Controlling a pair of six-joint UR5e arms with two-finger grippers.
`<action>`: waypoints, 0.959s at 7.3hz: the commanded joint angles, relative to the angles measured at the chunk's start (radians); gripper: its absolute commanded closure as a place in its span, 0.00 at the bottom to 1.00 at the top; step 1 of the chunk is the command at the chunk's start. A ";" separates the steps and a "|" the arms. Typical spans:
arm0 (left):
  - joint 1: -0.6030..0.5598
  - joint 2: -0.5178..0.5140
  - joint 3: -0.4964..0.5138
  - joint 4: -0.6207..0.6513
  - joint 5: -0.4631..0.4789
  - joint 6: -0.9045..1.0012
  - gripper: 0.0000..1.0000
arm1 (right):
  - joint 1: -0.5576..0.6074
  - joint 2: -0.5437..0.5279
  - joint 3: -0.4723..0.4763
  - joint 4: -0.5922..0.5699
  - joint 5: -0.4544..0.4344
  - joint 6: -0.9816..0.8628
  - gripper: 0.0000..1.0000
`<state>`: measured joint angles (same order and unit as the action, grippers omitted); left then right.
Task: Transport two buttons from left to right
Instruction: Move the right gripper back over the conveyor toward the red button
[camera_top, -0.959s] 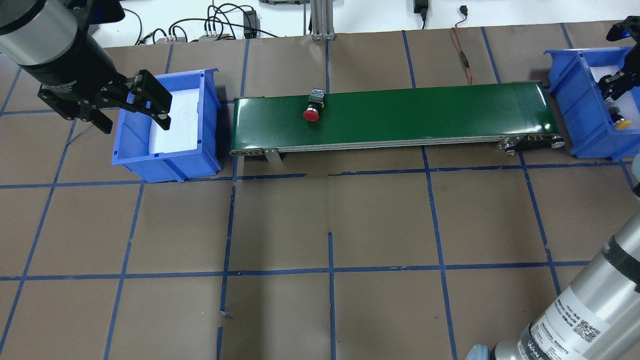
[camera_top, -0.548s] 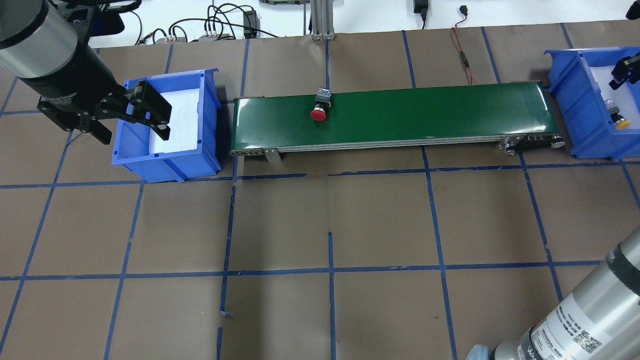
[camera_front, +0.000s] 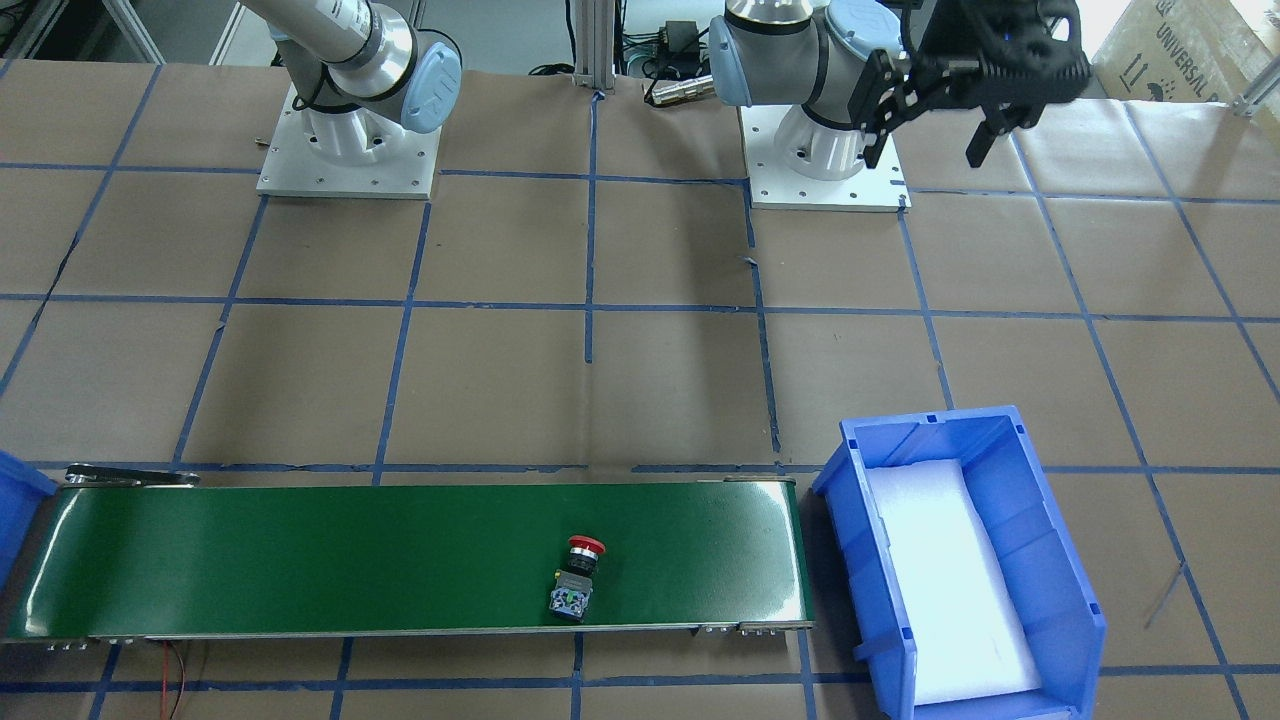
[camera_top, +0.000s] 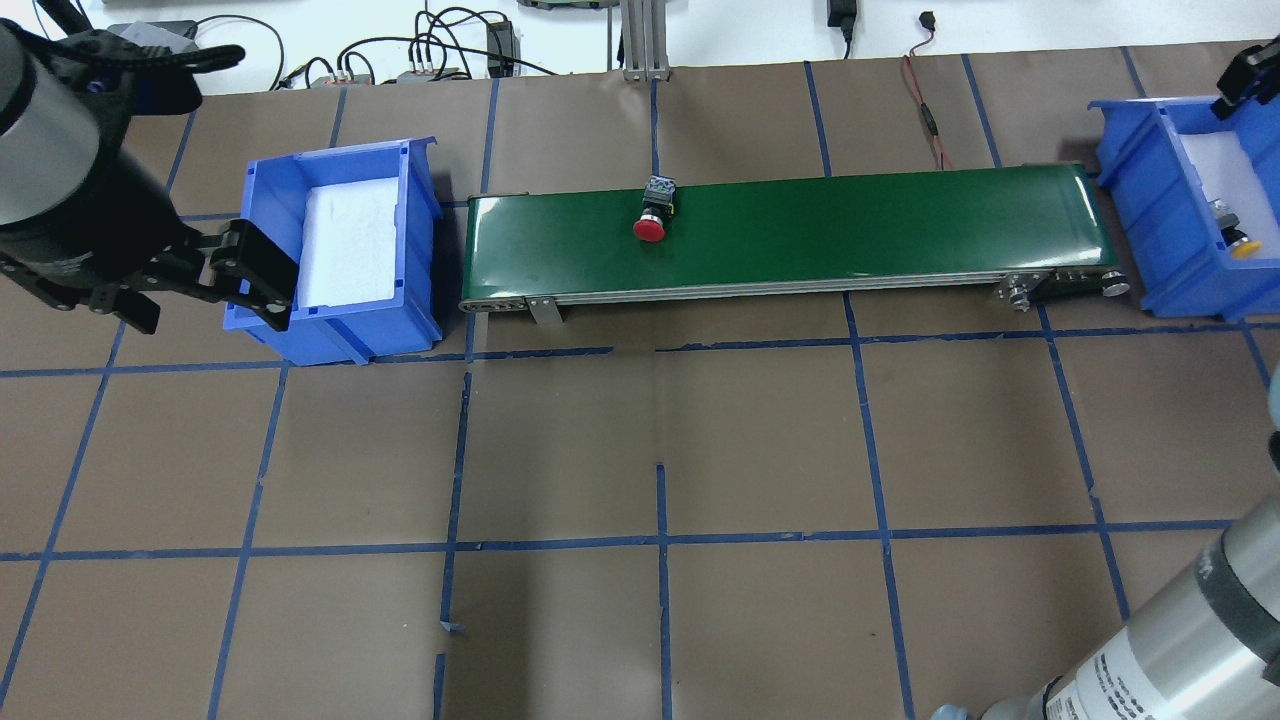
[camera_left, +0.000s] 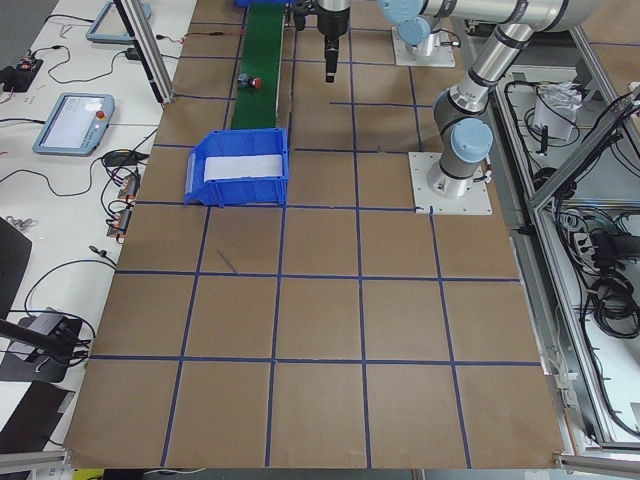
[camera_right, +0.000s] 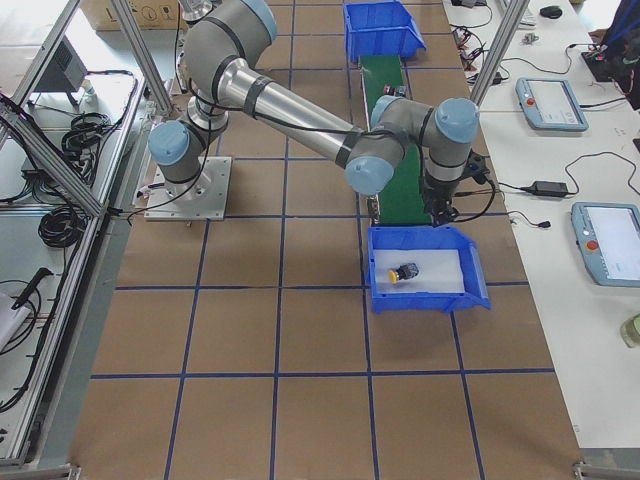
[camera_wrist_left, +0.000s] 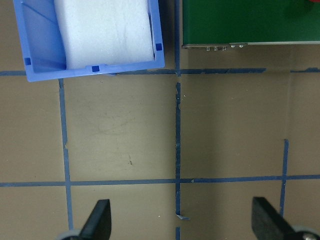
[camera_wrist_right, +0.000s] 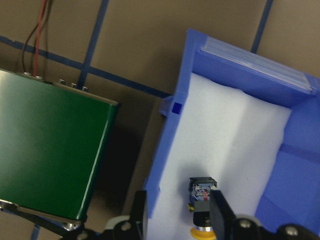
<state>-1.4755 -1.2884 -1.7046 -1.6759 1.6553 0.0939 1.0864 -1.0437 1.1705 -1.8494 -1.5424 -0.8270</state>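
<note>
Brown paper crossed by blue tape lines covers the table (camera_top: 760, 440), and a long green conveyor belt (camera_top: 850, 230) runs across it between two blue bins.

On the belt lies the red button (camera_top: 654, 212), tipped on its side in the half nearer the left bin (camera_top: 340, 330) and close to the belt's far edge. Its round red mushroom cap points toward the robot. Behind the cap sit a black collar and a grey block whose end shows small green and blue parts.

The yellow button (camera_wrist_right: 202, 210) lies on its side on the white foam inside the right bin (camera_top: 1150, 210). Its yellow cap meets a black collar, and the end of its block shows red and blue bits.

The left fingers (camera_wrist_left: 100, 222) are spread wide with nothing between them, over bare table on the robot's side of the left bin, which holds only white foam. The right fingers (camera_wrist_right: 220, 215) are spread too and hold nothing; they hang above the right bin, with the yellow button showing between them in the wrist view.
</note>
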 joint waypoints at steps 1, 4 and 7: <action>-0.003 -0.006 -0.113 -0.024 -0.039 0.012 0.00 | 0.137 -0.009 0.011 -0.013 0.016 0.180 0.48; 0.003 -0.133 -0.044 -0.041 -0.046 0.065 0.00 | 0.281 0.027 0.026 0.004 0.089 0.423 0.38; 0.008 -0.143 0.022 -0.094 -0.031 0.063 0.00 | 0.380 0.045 0.054 0.002 0.105 0.696 0.37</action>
<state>-1.4694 -1.4409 -1.7037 -1.7321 1.6185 0.1568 1.4230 -1.0080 1.2132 -1.8453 -1.4405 -0.2382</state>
